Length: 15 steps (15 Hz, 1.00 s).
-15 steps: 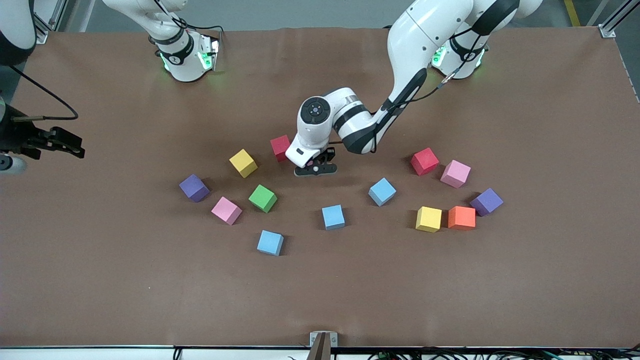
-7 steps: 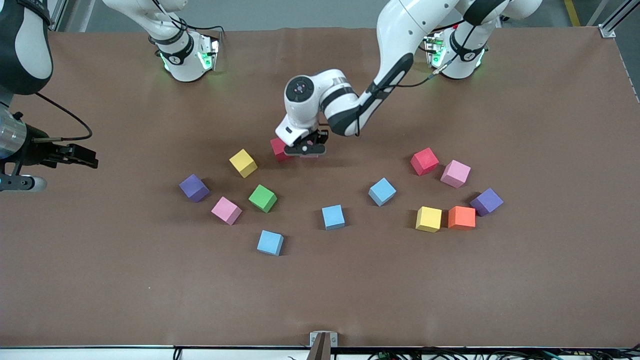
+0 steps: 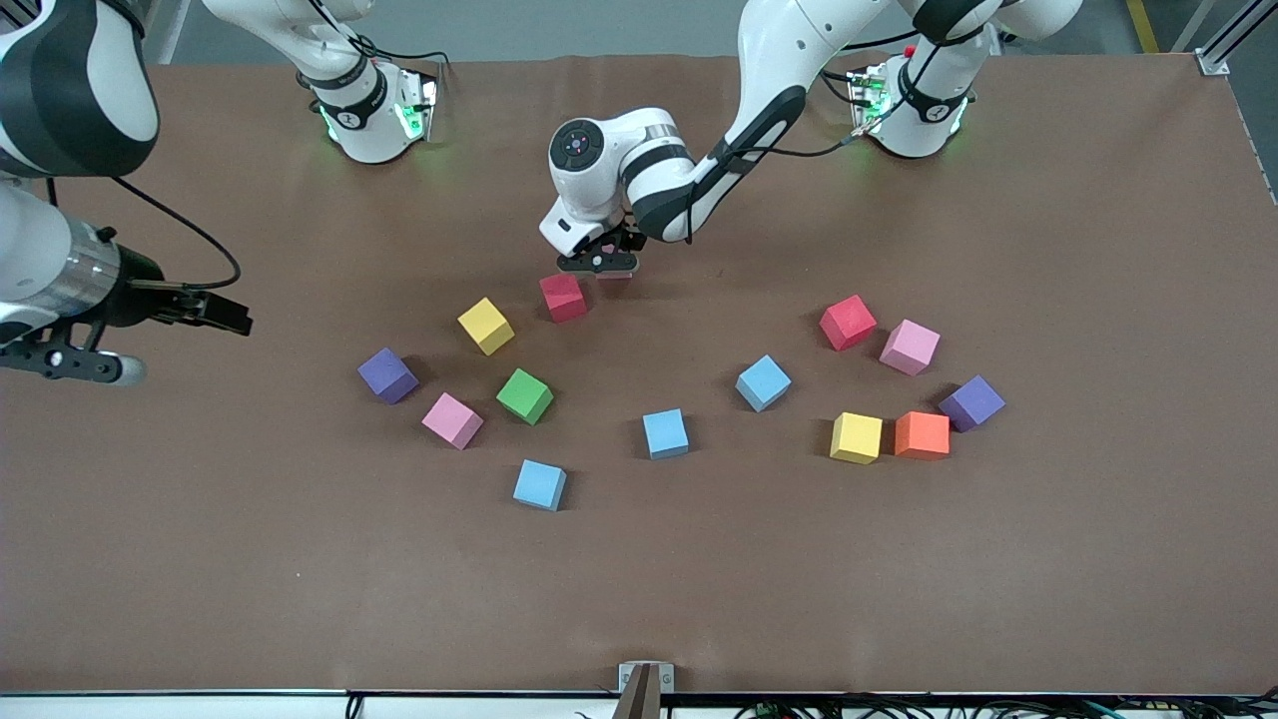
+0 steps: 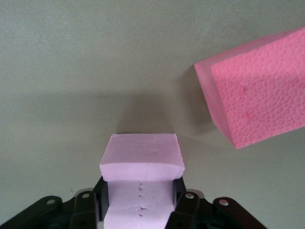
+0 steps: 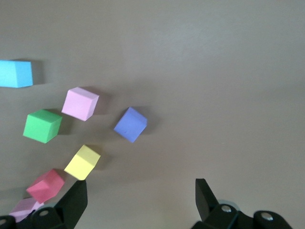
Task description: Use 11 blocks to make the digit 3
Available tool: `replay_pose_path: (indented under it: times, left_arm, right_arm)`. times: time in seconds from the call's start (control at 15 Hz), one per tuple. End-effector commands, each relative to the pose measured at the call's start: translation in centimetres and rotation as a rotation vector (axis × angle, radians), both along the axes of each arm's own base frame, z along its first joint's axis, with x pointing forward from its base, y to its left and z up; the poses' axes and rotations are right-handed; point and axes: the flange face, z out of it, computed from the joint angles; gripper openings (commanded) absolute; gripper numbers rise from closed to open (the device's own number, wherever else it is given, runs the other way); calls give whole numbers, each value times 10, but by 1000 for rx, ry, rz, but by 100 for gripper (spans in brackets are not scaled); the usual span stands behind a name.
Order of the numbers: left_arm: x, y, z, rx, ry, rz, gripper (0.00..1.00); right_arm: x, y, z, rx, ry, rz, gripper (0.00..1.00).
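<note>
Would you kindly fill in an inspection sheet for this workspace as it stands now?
Surface: brown table, covered by a mat.
Job's things: blocks lie scattered singly, among them the green block; no digit formed.
Clutter: two purple cubes, one toward the right arm's end, one toward the left arm's end.
Hands: left hand shut on a pink block, beside the red block; right hand open, over the right arm's end of the table.
Cables: black cable loops from the right arm; cable bundle below the near edge.
Surroundings: metal frame post.
</note>
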Motion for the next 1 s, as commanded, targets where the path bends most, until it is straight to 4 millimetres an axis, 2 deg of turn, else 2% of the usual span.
replay_pose_path:
  times: [0.0, 0.27, 0.47, 0.53, 0.67, 0.73, 0.8, 0.87, 0.93]
  left_arm:
    - [-17, 11, -9, 26, 7, -10, 41]
    - [-30, 22, -4, -39, -43, -36, 41]
    - [-29, 25, -5, -44, -45, -34, 41]
    - [-28, 25, -5, -45, -46, -32, 41]
    - [-27, 26, -5, -45, -46, -31, 42]
    - [-26, 26, -3, -47, -48, -31, 53]
    - [-22, 27, 3, -52, -55, -34, 84]
    - [-22, 27, 8, -50, -59, -42, 100]
    - [-21, 28, 21, -51, -74, -45, 100]
  right_arm:
    - [-9, 26, -7, 30, 24, -25, 100]
    - [-17, 79, -5, -7, 24, -218, 100]
    - [-20, 93, -13, -29, 42, -309, 100]
    - [-21, 97, -24, -29, 43, -335, 100]
    - [-28, 115, -64, -43, 45, -381, 100]
    - [-32, 128, -80, -49, 35, -417, 100]
    - [-36, 140, -90, -54, 23, -471, 100]
    - [-43, 156, -103, -67, 17, -528, 100]
    - [-48, 169, -114, -80, 12, -574, 100]
